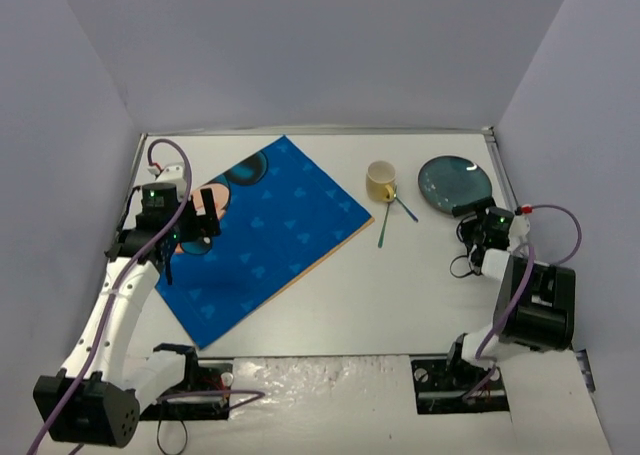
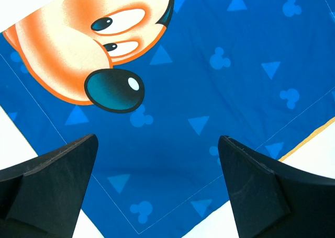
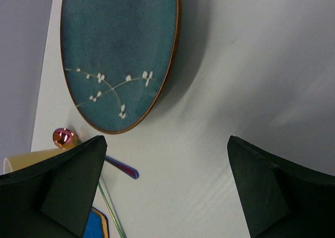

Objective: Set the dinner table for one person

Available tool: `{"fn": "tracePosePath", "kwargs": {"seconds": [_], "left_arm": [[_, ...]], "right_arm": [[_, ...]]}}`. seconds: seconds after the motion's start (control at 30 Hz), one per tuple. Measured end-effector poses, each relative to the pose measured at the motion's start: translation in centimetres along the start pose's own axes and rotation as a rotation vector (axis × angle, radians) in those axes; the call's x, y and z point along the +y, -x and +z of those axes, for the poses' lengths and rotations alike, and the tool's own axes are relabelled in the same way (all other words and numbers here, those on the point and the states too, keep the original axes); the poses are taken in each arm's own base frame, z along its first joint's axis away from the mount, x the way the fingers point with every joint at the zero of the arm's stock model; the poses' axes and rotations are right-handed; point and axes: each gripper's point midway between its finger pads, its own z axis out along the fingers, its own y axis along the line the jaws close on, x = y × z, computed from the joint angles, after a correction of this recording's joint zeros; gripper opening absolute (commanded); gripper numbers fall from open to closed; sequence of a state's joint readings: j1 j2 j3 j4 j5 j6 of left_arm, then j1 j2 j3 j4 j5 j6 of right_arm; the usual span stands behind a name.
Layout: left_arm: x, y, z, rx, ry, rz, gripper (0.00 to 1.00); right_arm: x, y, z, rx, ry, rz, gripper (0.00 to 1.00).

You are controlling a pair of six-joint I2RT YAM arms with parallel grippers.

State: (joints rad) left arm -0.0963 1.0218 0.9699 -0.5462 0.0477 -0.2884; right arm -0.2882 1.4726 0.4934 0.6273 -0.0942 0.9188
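Currently left fingers [image 2: 52, 185] spread above the placemat [image 2: 235, 91]; right fingers [image 3: 272, 191] spread near the plate [image 3: 115, 55]

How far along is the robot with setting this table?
Early days. The blue placemat is down but lies askew. Nothing is in hand: the left gripper hovers open over it, the right gripper is open near the teal plate. Left: plate, cup and two utensils sit on the bare table, off the mat.
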Motion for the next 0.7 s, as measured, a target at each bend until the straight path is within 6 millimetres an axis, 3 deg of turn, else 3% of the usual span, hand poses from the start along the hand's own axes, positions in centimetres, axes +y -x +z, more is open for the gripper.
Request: {"fn": "tracePosePath", "kwargs": {"seconds": [0.3, 0.7], "left_arm": [[0.3, -0.1, 0.0, 0.001, 0.016, 0.001, 0.97], [0.7, -0.2, 0.3, 0.014, 0.032, -0.002, 0.97]], "right_arm": [[1.1, 1.3, 3.6, -0.058, 0.070, 0.101, 0.90], [1.9, 2.0, 6.1, -0.088, 0.137, 0.209, 0.63]]}}
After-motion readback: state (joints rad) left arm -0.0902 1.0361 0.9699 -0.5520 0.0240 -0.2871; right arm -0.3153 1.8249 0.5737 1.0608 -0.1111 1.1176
